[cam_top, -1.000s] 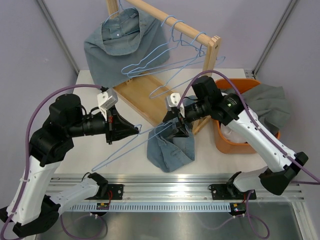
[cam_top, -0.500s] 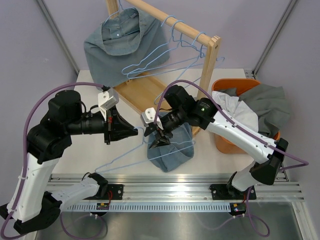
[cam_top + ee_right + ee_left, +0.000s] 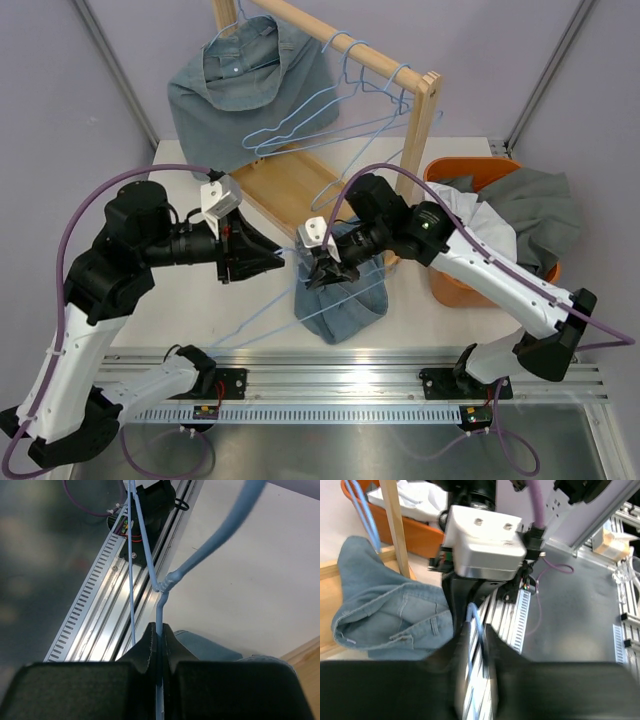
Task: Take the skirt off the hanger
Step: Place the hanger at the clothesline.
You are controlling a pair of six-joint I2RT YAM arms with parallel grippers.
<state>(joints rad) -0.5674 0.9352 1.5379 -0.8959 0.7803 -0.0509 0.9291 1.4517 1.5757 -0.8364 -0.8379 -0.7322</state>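
Note:
The denim skirt (image 3: 348, 300) lies in a heap on the table, under my right gripper (image 3: 320, 272); it also shows in the left wrist view (image 3: 395, 615). The light blue wire hanger (image 3: 171, 581) slants over the table's front, held up between both arms. In the right wrist view my right gripper (image 3: 160, 628) is shut on the hanger's wire just below its twisted neck. My left gripper (image 3: 275, 262) points at the right one from the left. Its jaws (image 3: 475, 630) stand slightly apart, with the hanger wire (image 3: 473, 616) running through the gap.
A wooden rack (image 3: 420, 110) stands at the back with empty blue hangers (image 3: 350, 100) and another denim garment (image 3: 240, 90) on it. An orange basket (image 3: 455, 290) with grey and white clothes (image 3: 540, 210) sits on the right. An aluminium rail (image 3: 350, 375) runs along the front edge.
My right gripper moved slightly left and closed on the hanger wire. The left gripper's jaws have parted a little and it has shifted slightly right.

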